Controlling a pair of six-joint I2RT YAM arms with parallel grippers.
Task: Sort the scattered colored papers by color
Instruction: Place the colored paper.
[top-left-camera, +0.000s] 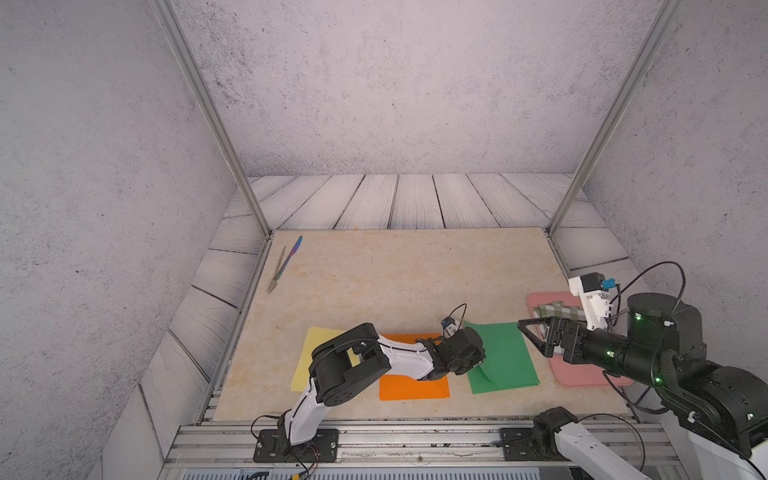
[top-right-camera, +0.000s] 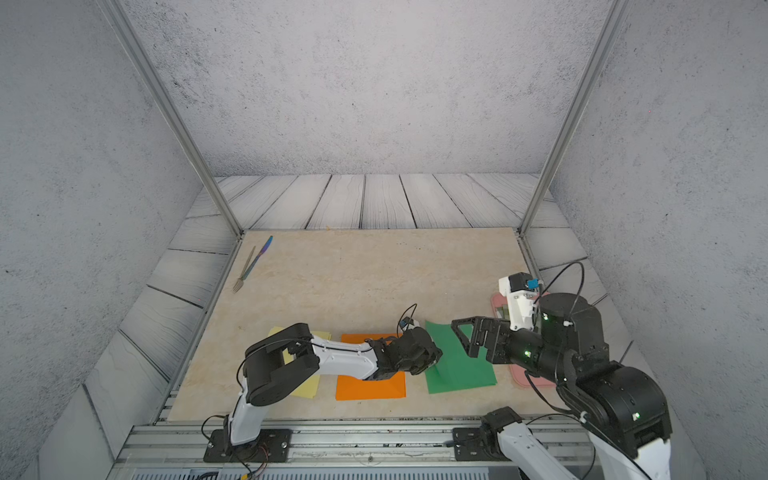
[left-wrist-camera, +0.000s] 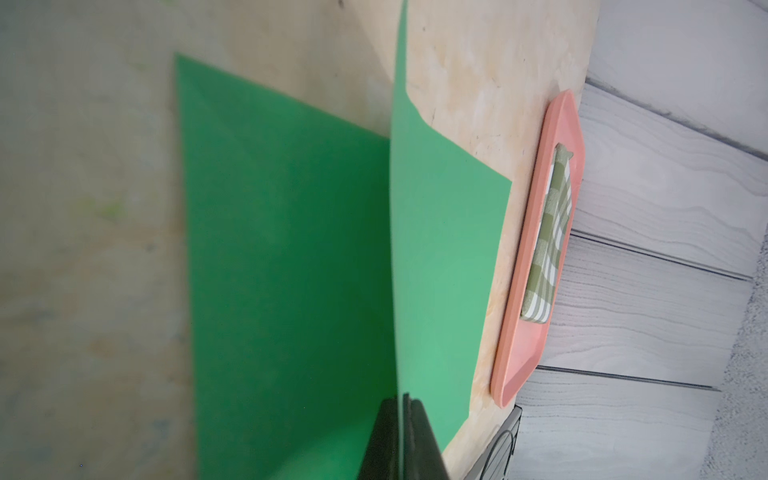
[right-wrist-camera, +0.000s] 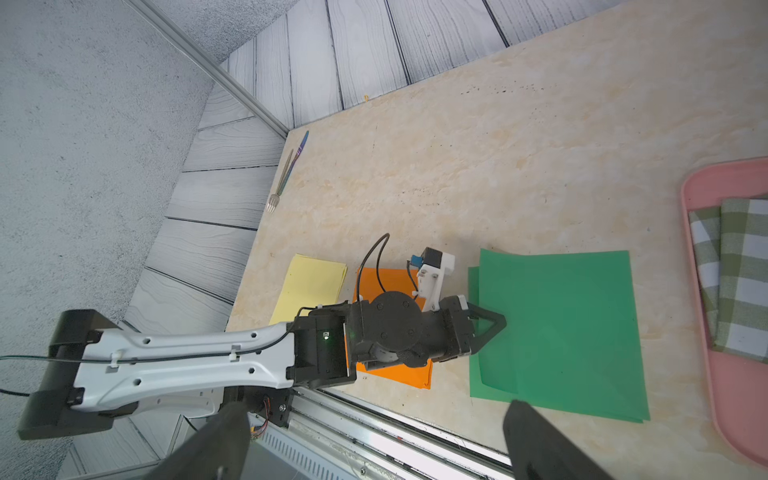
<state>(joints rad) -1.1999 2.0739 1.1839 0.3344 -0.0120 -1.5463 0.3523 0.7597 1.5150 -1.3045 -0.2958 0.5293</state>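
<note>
**Top views.** Three piles lie in a row along the near edge of the counter (top-left-camera: 395, 274). The yellow papers (top-left-camera: 306, 349) are at the left, the orange papers (top-left-camera: 413, 387) in the middle and the green papers (top-left-camera: 509, 353) at the right. The left gripper (top-left-camera: 483, 366) sits low at the left edge of the green papers, jaws clenched. The right gripper (top-left-camera: 525, 332) hangs above the right edge of the green papers, beside the pink tray (top-left-camera: 582, 376). Its jaws are released and hold nothing. A checked cloth (top-left-camera: 555, 309) lies in the tray. A fork (top-left-camera: 275, 272) and a knife (top-left-camera: 291, 254) lie together at the far left corner.

**Left wrist.** The jaws pinch the edge of a held green sheet (left-wrist-camera: 440, 249). It stands up edge-on from a flat green sheet (left-wrist-camera: 282, 249) beneath it. The tray (left-wrist-camera: 523, 291) and the cloth (left-wrist-camera: 548, 249) lie beyond.

**Right wrist.** The right gripper's fingers (right-wrist-camera: 540, 440) stand wide apart with nothing between them. The green papers (right-wrist-camera: 573, 328) show at least two sheets, slightly offset. The left gripper (right-wrist-camera: 492, 322) grips at their left edge. The orange papers (right-wrist-camera: 411, 374) lie partly under its wrist, and the yellow papers (right-wrist-camera: 307, 286) lie just left of them.
</note>
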